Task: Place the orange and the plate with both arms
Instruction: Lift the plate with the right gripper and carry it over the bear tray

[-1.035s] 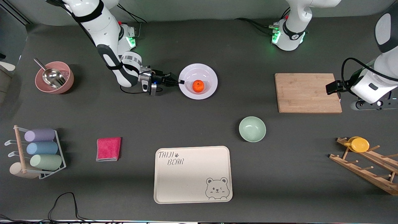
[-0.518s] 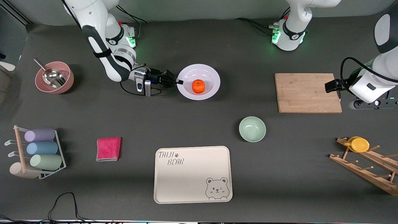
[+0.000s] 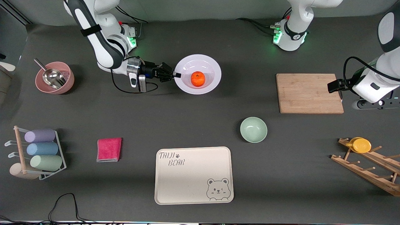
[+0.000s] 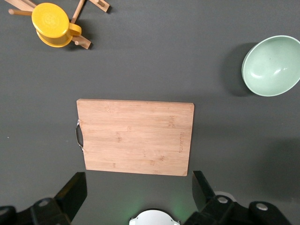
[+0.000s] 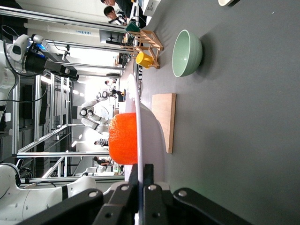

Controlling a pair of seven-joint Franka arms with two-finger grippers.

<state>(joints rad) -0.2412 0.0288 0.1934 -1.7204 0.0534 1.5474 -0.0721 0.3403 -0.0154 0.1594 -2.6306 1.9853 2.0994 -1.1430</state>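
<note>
The white plate (image 3: 213,67) hangs level above the table in front of the right arm's base, casting a shadow below it. The orange (image 3: 198,78) sits in its hollow. My right gripper (image 3: 175,75) is shut on the plate's rim at the edge toward the right arm's end. In the right wrist view the plate (image 5: 140,101) shows edge-on, pinched between the fingers of my right gripper (image 5: 141,180), with the orange (image 5: 123,138) resting against it. My left gripper (image 4: 138,187) hovers open and empty high over the wooden cutting board (image 4: 136,137).
The cutting board (image 3: 310,93) lies toward the left arm's end. A green bowl (image 3: 253,129) and the cream bear tray (image 3: 193,175) lie nearer the camera. A pink bowl with a scoop (image 3: 54,77), a red cloth (image 3: 109,149), a cup rack (image 3: 39,150) and a peg rack with a yellow cup (image 3: 362,145) stand around.
The right arm has lifted the plate with the orange off the table and drawn it a little toward the robots' bases. The left arm has barely moved.
</note>
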